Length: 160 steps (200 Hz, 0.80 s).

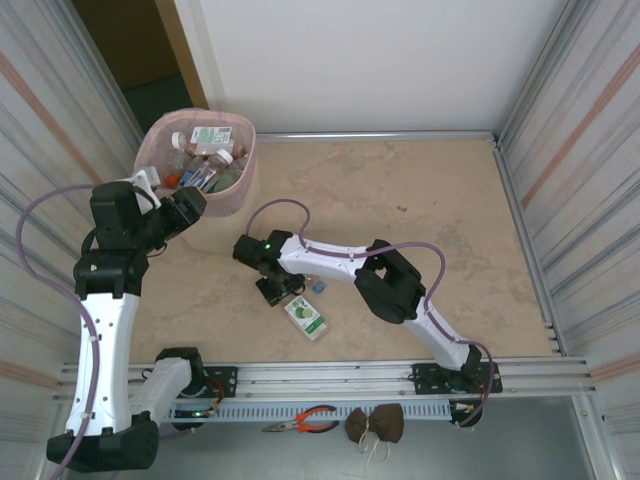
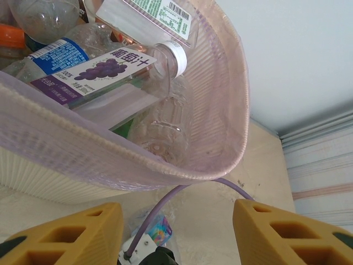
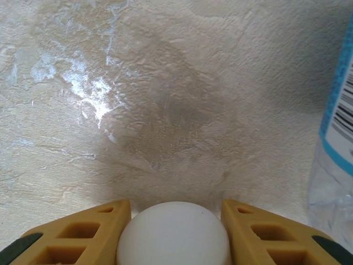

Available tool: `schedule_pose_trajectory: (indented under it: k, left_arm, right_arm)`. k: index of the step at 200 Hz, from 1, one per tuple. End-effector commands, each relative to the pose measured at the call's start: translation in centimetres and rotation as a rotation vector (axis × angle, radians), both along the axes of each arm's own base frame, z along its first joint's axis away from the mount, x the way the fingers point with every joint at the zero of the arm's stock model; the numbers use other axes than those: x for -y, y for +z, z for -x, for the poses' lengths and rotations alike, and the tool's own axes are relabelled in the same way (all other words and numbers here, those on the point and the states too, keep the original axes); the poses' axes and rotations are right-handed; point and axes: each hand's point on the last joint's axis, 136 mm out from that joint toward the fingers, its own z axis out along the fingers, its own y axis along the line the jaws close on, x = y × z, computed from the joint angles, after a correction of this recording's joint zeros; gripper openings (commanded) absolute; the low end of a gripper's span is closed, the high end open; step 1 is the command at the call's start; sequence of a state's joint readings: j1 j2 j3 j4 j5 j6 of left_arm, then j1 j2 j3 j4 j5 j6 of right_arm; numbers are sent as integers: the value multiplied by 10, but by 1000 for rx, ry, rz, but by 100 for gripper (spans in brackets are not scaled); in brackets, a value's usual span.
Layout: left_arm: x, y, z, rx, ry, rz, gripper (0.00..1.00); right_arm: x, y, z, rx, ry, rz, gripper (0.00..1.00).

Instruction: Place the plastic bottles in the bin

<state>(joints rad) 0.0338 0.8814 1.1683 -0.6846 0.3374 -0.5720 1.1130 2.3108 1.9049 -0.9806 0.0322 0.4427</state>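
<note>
Most bottles (image 2: pixel 105 69) already lay piled in the bin (image 1: pixel 240 190) at the tabletop's (image 1: pixel 440 220) far left, with two left out mid-table. The right gripper (image 3: pixel 174 208) had its jaws clenched on a white end, likely the green-label bottle (image 1: pixel 306 316), with a blue-label bottle (image 3: pixel 337 138) just beside. The left gripper (image 2: pixel 176 211) hung at the bin's rim, jaws released and empty.

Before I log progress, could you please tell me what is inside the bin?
The bin holds piled plastic bottles: a grape-juice bottle with a white cap, a green-labelled bottle, a blue-labelled bottle. Those underneath and the bin's bottom are covered by the pile.
</note>
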Motion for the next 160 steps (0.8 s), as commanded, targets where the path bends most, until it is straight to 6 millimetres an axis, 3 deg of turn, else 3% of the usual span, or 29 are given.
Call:
schedule_pose_trajectory:
  k: [1, 30, 44, 78, 127, 160]
  left_arm:
    - [1, 10, 4, 31, -9, 3, 55]
    - [16, 12, 1, 61, -105, 29, 51]
    - [25, 14, -1, 72, -157, 52, 51]
    - [51, 17, -2, 91, -272, 3, 50]
    - [102, 18, 0, 122, -455, -99, 51]
    - [142, 7, 4, 93, -589, -156, 51]
  right_arm:
    - [-4, 25, -1, 38, 16, -31, 38]
    - [-7, 66, -8, 75, -16, -145, 37]
    - [1, 73, -8, 63, -44, -183, 37]
    - [14, 116, -19, 56, -138, -351, 37]
    - [50, 165, -45, 72, -307, -551, 36]
    - [84, 196, -67, 128, -439, -669, 36]
